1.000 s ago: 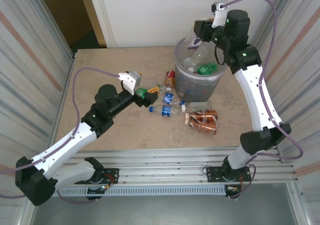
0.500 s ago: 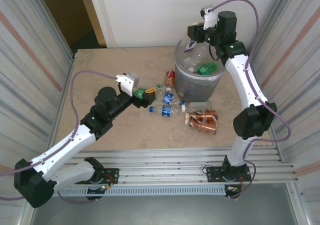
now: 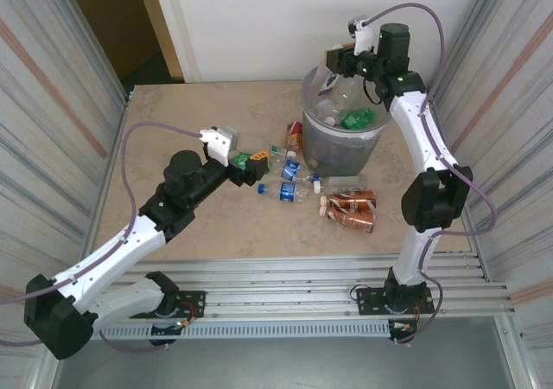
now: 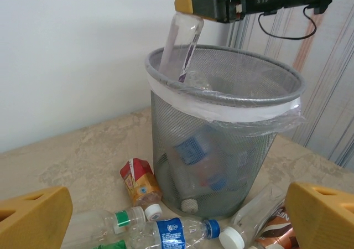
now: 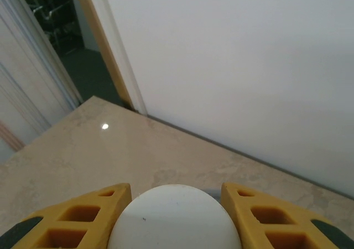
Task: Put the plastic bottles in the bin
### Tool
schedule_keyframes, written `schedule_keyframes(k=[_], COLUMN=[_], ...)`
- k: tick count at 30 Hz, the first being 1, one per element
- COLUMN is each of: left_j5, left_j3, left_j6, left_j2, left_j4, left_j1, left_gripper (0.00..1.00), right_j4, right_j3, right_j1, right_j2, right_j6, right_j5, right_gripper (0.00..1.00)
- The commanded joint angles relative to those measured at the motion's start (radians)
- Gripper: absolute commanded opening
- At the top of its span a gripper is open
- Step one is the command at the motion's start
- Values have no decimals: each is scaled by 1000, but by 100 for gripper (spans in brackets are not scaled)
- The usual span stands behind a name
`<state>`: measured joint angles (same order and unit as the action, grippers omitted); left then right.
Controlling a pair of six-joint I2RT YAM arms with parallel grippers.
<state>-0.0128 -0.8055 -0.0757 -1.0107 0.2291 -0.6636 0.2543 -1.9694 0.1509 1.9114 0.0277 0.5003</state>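
Gripping a clear bottle (image 4: 181, 47) by its upper end with the right gripper (image 4: 193, 5), jaws drawn in narrow against it. Dangling it nearly upright, with the long axis running top to bottom at a slight lean and the lower end dipping just inside the far-left rim of the bin (image 4: 221, 88). Looking, by my judgement, like the release step: needing only a parting of the jaws for a drop straight down into the mouth, though sitting close to the rim and risking a clip on the way. Showing thin, see-through plastic with a dark strip of label down one side. From the right wrist, appearing as a smooth pale dome wedged between yellow honeycombed fingers (image 5: 83, 216).

Standing round and tall on the table (image 3: 173, 112) in grey wire mesh, with a clear bag liner (image 4: 238, 109) folded over the rim and several bottles already lying inside.

Hovering at the near left with the left gripper (image 3: 251, 168), jaws spread wide, holding nothing. Facing the scatter just beyond: a blue-labelled bottle (image 4: 171, 231) lying crosswise on its side, a white-capped bottle (image 4: 251, 216) lying by the bin's foot, a crumpled red-and-yellow bottle (image 4: 139, 181) beside the mesh, brown-labelled bottles (image 3: 350, 207) lying flat off to the right. Sitting far nearer that scatter than the right arm.
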Motion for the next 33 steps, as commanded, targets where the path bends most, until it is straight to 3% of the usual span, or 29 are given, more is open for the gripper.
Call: schedule_keyframes(k=[1, 11, 20, 27, 33], left_j5=[25, 24, 19, 15, 13], left_j3=[11, 12, 5, -2, 0], left_j6=[-4, -4, -7, -7, -7], left_j2=[16, 12, 9, 2, 3], left_j4=[-2, 1, 1, -2, -2], left_j1=[-7, -5, -5, -6, -5], left_gripper=[99, 99, 99, 99, 99], right_j4=[-16, -25, 1, 50, 73], right_j3=[26, 123, 120, 61, 15], right_j1=[-2, -1, 6, 28, 45], right_j2=[27, 47, 83, 122, 122], right_j6=[-26, -28, -39, -77, -71], right_j5=[40, 80, 92, 11, -22], right_gripper=[34, 37, 45, 54, 72])
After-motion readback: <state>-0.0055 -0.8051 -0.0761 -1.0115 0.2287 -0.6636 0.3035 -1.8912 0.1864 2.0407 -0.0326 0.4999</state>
